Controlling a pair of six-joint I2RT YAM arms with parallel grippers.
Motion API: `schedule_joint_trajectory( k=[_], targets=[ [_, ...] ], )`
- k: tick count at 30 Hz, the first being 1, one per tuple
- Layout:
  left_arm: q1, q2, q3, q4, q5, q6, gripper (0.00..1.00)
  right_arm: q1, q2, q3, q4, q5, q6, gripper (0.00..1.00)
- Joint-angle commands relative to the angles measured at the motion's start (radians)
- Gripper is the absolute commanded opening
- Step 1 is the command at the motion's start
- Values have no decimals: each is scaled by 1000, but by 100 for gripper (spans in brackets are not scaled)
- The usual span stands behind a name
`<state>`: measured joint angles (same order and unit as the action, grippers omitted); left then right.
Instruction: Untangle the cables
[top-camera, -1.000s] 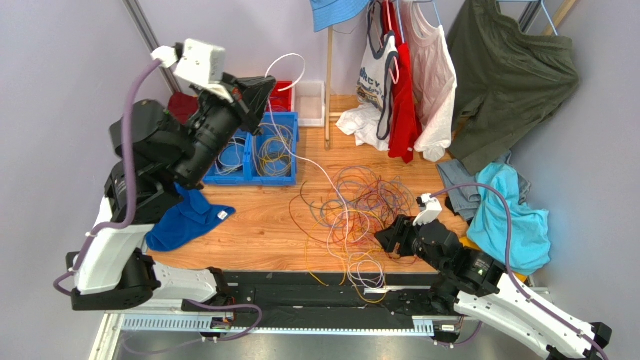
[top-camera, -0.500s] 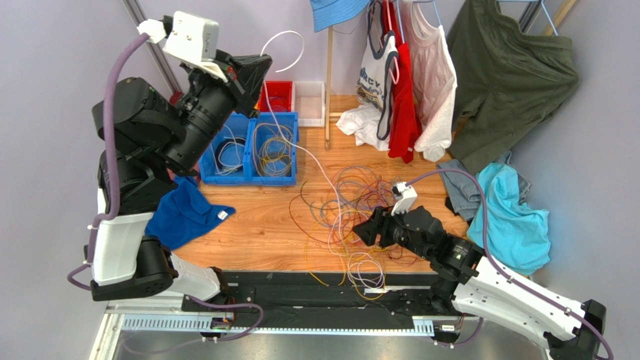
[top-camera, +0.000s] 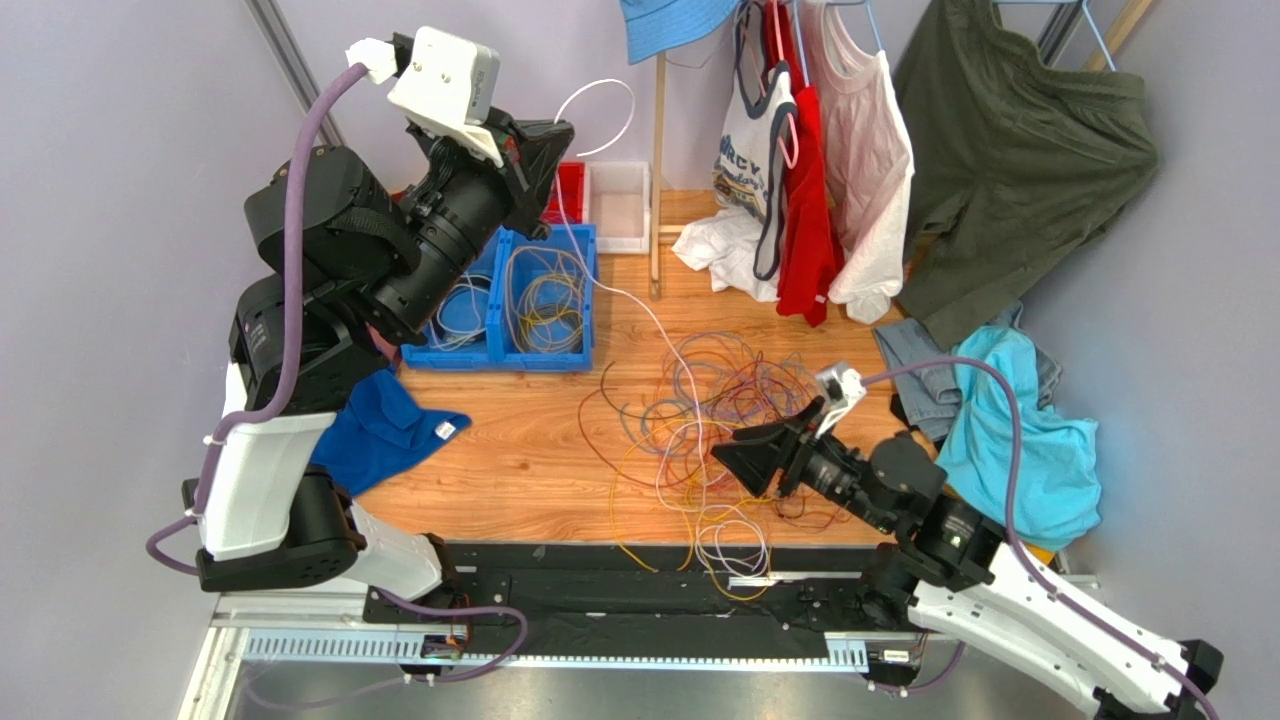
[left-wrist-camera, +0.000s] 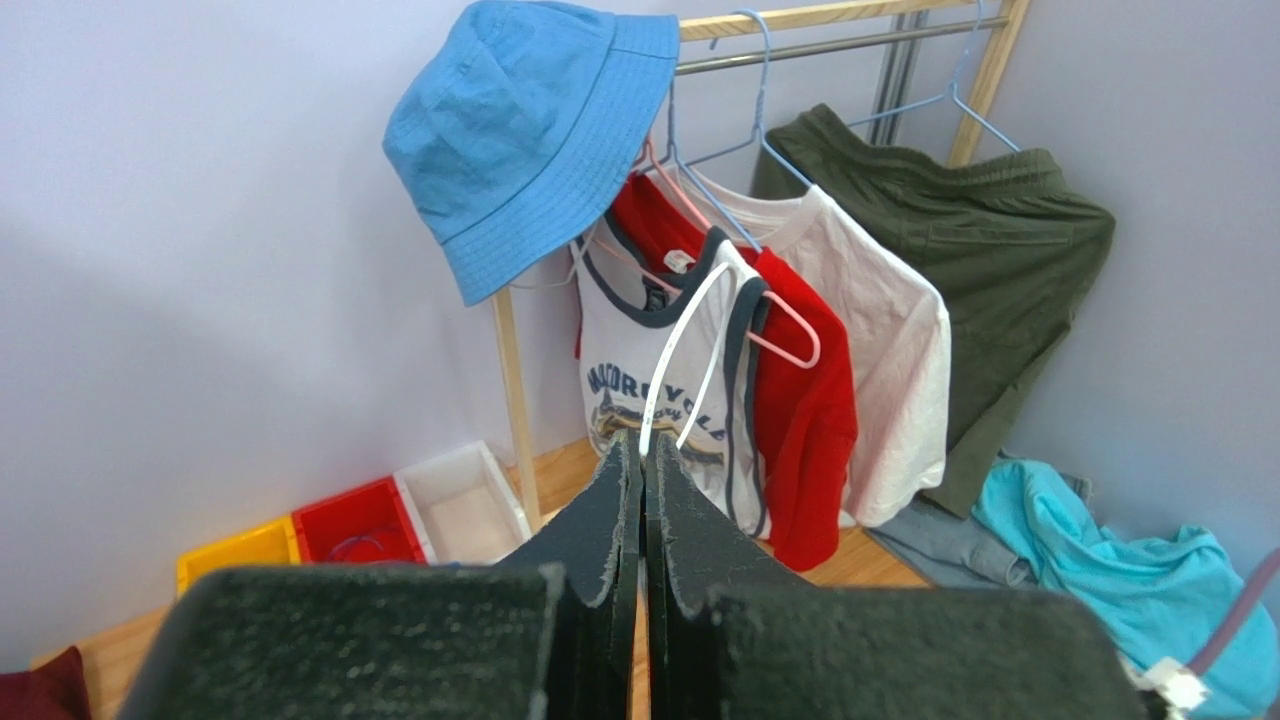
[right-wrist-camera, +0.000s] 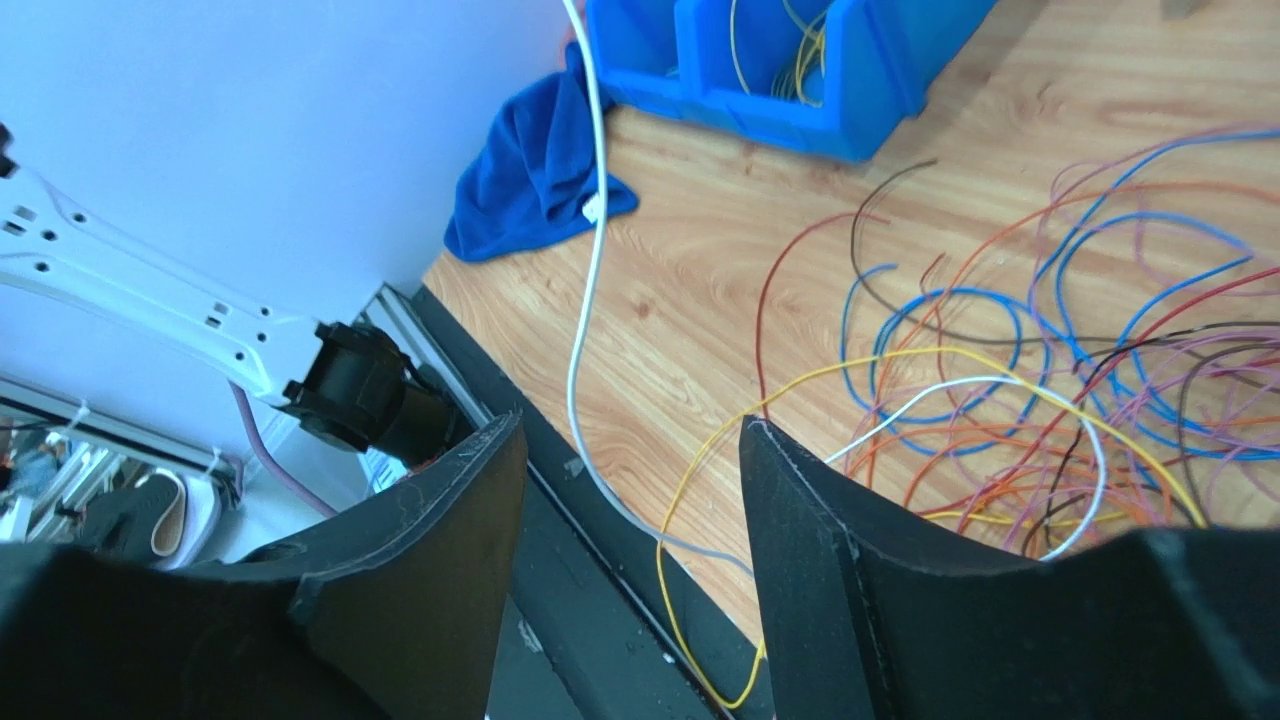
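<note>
The left claw (left-wrist-camera: 643, 447), clenched on a white cable (top-camera: 601, 83), holds it up high; the released right claw (top-camera: 733, 450) rises away from the tangle (top-camera: 721, 398).

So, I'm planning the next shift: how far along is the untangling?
Done: some cables sit in the blue bins. In hand: the left pincer, shut, holds up a white cable; the right pincer hangs open. Left: the big tangle on the table.

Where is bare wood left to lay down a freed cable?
Widest free patch: bare wood bordered by the blue cloth, the blue bins and the cable tangle. A narrower strip between the bins and the hanging clothes is crossed by the white cable. Crowded: centre-right, around the tangle and the right gripper.
</note>
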<state>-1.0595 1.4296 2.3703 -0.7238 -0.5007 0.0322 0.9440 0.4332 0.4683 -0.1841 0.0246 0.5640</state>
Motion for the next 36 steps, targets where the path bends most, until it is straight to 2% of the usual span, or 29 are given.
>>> schedule_joint_trajectory(
  k=[1,5,11,20,22,26,29,30,32,33,36],
  targets=[
    [3,-1,14,-2,-16,29,0,3,-128,-48,44,40,-55,59],
    [4,-1,12,0,-16,29,0,4,-123,-39,61,-96,-117,60],
    [3,-3,12,-2,-10,20,0,4,25,-11,23,-110,-156,60],
    [3,-3,9,-14,-10,15,0,12,56,-39,95,-130,-154,60],
    [3,-8,3,-16,-10,12,0,12,71,-40,107,-129,-151,57],
    [3,-21,-16,-11,-7,2,0,12,166,-26,136,-143,-153,47],
    [3,-32,-26,-9,-7,-3,0,13,232,-7,159,-124,-150,33],
    [3,-37,-31,-11,-7,-5,0,12,248,1,161,-115,-148,24],
    [3,-58,-60,-8,-10,-12,0,13,274,47,153,-82,-147,12],
    [3,-69,-80,-5,-19,-17,0,12,279,70,131,-65,-148,0],
    [3,-162,-248,52,-47,-55,0,12,306,241,45,47,-188,0]
  ],
)
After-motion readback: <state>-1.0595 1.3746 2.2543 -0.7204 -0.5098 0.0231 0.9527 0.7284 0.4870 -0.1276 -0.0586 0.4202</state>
